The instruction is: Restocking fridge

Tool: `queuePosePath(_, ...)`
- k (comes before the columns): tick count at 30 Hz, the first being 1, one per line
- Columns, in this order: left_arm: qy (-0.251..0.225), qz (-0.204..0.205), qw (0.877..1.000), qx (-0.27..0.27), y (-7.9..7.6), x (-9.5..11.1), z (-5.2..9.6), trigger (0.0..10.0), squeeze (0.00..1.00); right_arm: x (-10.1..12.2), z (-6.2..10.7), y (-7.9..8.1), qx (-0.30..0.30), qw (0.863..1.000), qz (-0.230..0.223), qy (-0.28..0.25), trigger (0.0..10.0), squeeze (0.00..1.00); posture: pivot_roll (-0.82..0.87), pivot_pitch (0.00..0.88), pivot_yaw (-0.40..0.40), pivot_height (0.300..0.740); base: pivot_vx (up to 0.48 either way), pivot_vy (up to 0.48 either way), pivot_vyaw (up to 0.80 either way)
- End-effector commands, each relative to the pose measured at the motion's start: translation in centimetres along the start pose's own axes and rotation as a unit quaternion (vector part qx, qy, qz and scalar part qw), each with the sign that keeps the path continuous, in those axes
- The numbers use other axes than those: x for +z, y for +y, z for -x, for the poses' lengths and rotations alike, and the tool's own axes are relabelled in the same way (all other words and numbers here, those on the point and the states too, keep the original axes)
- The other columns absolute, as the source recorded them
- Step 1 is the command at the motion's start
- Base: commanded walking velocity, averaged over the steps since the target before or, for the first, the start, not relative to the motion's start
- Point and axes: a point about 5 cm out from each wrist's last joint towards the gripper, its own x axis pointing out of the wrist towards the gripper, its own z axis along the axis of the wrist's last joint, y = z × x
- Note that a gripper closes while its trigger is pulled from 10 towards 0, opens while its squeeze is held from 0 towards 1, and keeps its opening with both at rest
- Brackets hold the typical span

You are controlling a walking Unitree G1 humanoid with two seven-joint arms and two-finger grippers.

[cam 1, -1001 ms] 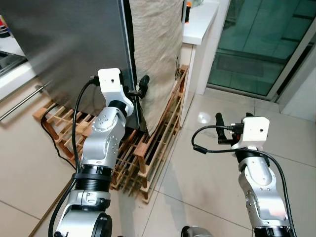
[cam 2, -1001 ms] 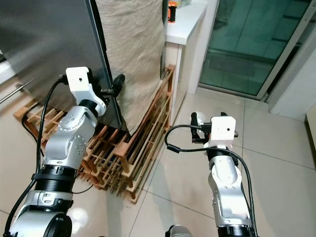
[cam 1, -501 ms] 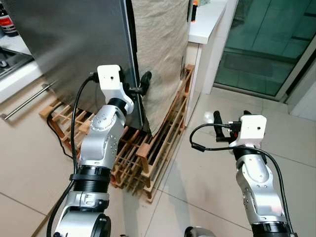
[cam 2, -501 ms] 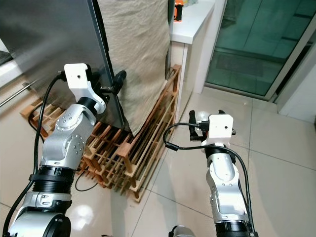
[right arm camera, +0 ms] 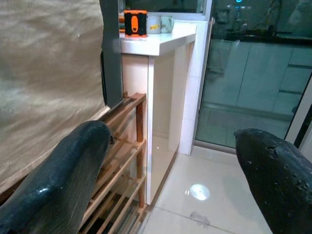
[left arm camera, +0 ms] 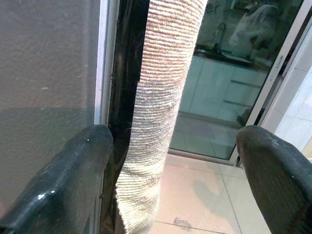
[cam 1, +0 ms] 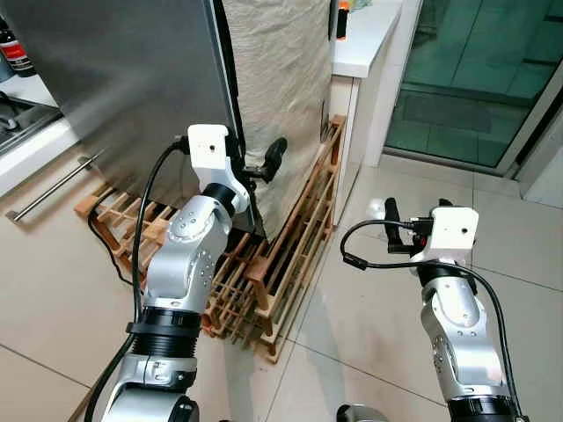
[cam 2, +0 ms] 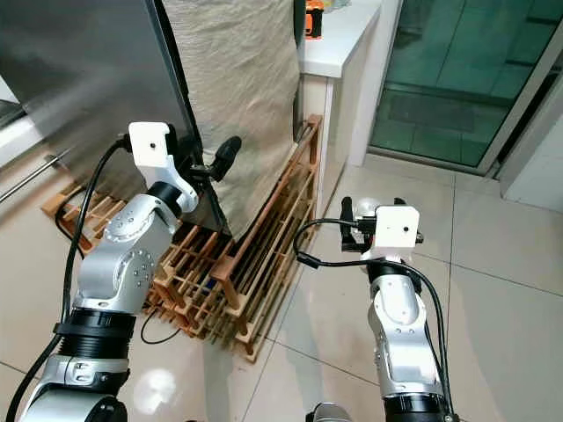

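A: Head views first. What step is this?

B: Getting the fridge open, I'd judge; no stock is in hand. The left end effector (cam 1: 260,163) is raised at the edge of the steel fridge door (cam 1: 123,88), where the door meets the cloth (cam 1: 281,79) draped over the fridge's side. The left arm is bent up, elbow low, wrist pointing across at that edge. The fridge stands on a wooden rack (cam 1: 264,272) on the tiled floor (cam 1: 369,308).

A: And the other arm?

B: The right end effector (cam 2: 345,224) is held out over the floor, well apart from the fridge, forearm upright, carrying nothing.

A: Left wrist view?

B: Its fingers (left arm camera: 63,180) are spread, one lying against the door's face beside the dark door seam (left arm camera: 124,97), the other out past the cloth.

A: Right wrist view?

B: Fingers (right arm camera: 63,185) spread wide, nothing between them, facing the white table (right arm camera: 156,41) with an orange gadget (right arm camera: 135,23) on it.

A: Next move?

B: Hooking a finger into that seam without snagging the cloth, then drawing the door outward.
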Motion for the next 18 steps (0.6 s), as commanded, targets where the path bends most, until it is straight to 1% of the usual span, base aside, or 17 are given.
queuePosePath(1, 0.001, -0.003, 1.000, 0.001, -0.2, -0.1, -0.5, 10.0, 0.00, 0.2, -0.3, 0.3, 0.008, 1.000, 0.003, -0.005, 10.0, 0.00, -0.15, 0.000, 0.068, 0.740, 0.000, 0.000, 0.00)
queuePosePath(9, -0.001, 0.023, 1.000, -0.018, -1.0, 0.1, -1.2, 10.0, 0.00, 0.5, -0.5, 0.2, 0.010, 1.000, 0.004, -0.009, 10.0, 0.00, -0.16, 0.000, 0.063, 0.740, 0.000, 0.000, 0.00)
queuePosePath(12, 0.000, 0.036, 0.998, -0.049, -2.2, 0.1, -2.0, 10.0, 0.00, 0.5, -0.4, 0.1, 0.009, 1.000, 0.005, -0.009, 10.0, 0.00, -0.16, 0.000, 0.061, 0.740, 0.000, 0.000, 0.00)
queuePosePath(16, 0.006, 0.035, 0.997, -0.065, -3.2, -0.2, -3.1, 10.0, 0.00, 0.5, -0.4, 0.0, 0.009, 1.000, 0.006, -0.009, 10.0, 0.00, -0.17, 0.000, 0.055, 0.740, 0.000, 0.000, 0.00)
queuePosePath(18, 0.009, 0.036, 0.996, -0.087, -4.1, -0.3, -3.7, 10.0, 0.00, 0.5, -0.3, -0.1, 0.009, 1.000, 0.007, -0.008, 10.0, 0.00, -0.17, 0.000, 0.055, 0.740, 0.000, 0.000, 0.00)
